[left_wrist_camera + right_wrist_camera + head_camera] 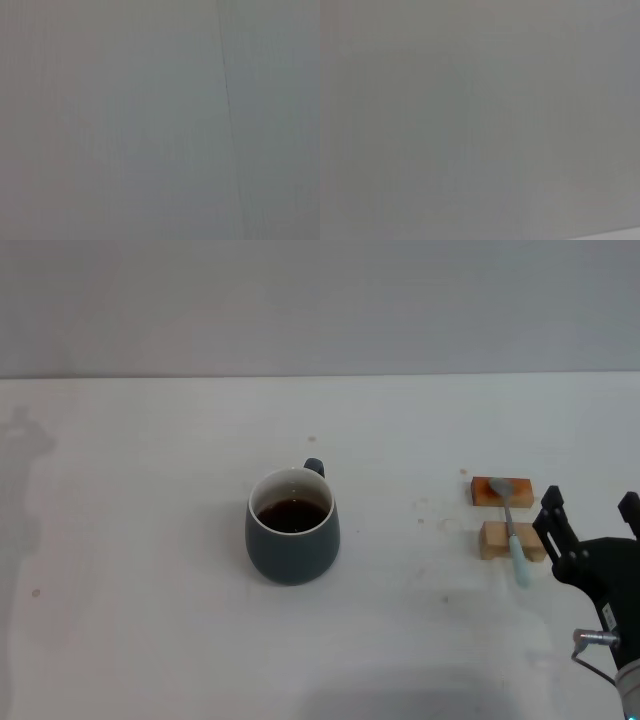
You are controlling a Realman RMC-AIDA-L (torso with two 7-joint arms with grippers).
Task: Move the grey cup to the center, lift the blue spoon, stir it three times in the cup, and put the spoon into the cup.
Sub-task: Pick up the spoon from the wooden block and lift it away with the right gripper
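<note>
White tabletop (pixel 150 540) fills most of the head view, plain wall behind it. Grey cup (pixel 292 527) stands upright about mid-table, slightly left of middle, dark brown liquid inside, white inner rim, handle pointing to the far side. Right gripper (pixel 588 510) sits low at the right edge, black, its 2 fingers spread apart with nothing between them, just right of the blocks and spoon, not touching either. 2 small wooden blocks (pixel 503 490) lie right of the cup, well apart from it, one behind the other. Blue spoon (pixel 512 532) lies across both blocks, metal bowl on the far block, pale blue handle overhanging the near block toward the robot. Left gripper is out of sight in every view. Both wrist views show only a blank grey surface.
</note>
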